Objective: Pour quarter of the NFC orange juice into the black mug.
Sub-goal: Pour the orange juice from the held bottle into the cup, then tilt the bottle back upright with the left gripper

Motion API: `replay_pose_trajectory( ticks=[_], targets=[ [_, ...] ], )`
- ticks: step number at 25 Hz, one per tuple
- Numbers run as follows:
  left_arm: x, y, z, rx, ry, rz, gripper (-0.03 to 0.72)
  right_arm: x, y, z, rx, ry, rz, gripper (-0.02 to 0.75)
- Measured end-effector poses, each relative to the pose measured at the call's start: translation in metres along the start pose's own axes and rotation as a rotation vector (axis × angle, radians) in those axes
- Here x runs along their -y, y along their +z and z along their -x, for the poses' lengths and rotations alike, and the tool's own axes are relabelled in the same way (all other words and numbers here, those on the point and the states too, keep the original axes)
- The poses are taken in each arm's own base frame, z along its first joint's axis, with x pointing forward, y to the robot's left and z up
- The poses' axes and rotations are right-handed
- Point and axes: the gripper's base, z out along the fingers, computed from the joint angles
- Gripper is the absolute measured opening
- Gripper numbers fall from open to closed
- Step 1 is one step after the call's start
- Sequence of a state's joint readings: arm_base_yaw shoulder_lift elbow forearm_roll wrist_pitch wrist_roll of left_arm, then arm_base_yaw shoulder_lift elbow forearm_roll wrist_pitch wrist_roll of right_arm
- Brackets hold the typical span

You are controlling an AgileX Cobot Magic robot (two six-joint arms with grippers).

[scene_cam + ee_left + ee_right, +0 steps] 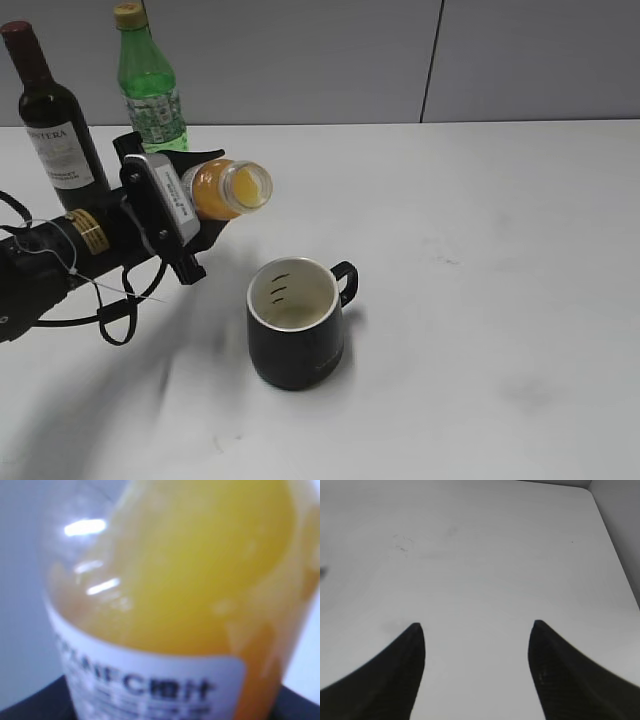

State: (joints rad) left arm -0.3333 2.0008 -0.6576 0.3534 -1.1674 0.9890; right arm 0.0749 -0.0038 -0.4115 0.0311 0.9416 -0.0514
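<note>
Surface point(500, 300), white and wide, carries everything in this scene, with a dark wine bottle point(52, 115) and a green bottle point(148, 85) standing at its far left edge. Nearer the middle sits the black mug point(298, 325), upright, handle turned to the right, its pale inside showing no juice that can be made out. The left pincer point(185, 205) grips the orange juice bottle point(225, 188) around its labelled body, jaws closed on it at a wide spread, and holds it tipped almost on its side, the uncapped mouth pointing right, above and a little left of the mug. The left wrist view shows juice pooled against the bottle's shoulder. No stream is visible. The right pincer point(476, 630) hangs over bare surface with its jaws apart and nothing between them.

The risk, judged from this pose, is a miss: the mouth appears short of the mug's rim, so further tilt could send juice onto the surface. A wide neck could also release more than a quarter at once.
</note>
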Motion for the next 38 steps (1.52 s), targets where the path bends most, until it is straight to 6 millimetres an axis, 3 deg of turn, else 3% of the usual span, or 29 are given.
replay_pose_trajectory(
  ticks=[10, 21, 38],
  targets=[
    [-0.001, 0.002, 0.0, -0.015, 0.121, 0.016, 0.47, 0.0, 0.0, 0.0, 0.0, 0.0, 0.0, 0.496],
    [0.014, 0.004, -0.009, -0.043, 0.19, -0.025, 0.47, 0.0, 0.0, 0.0, 0.0, 0.0, 0.0, 0.496],
    [0.013, 0.007, -0.009, -0.03, 0.305, -0.021, 0.47, 0.0, 0.0, 0.0, 0.0, 0.0, 0.0, 0.494]
  ],
)
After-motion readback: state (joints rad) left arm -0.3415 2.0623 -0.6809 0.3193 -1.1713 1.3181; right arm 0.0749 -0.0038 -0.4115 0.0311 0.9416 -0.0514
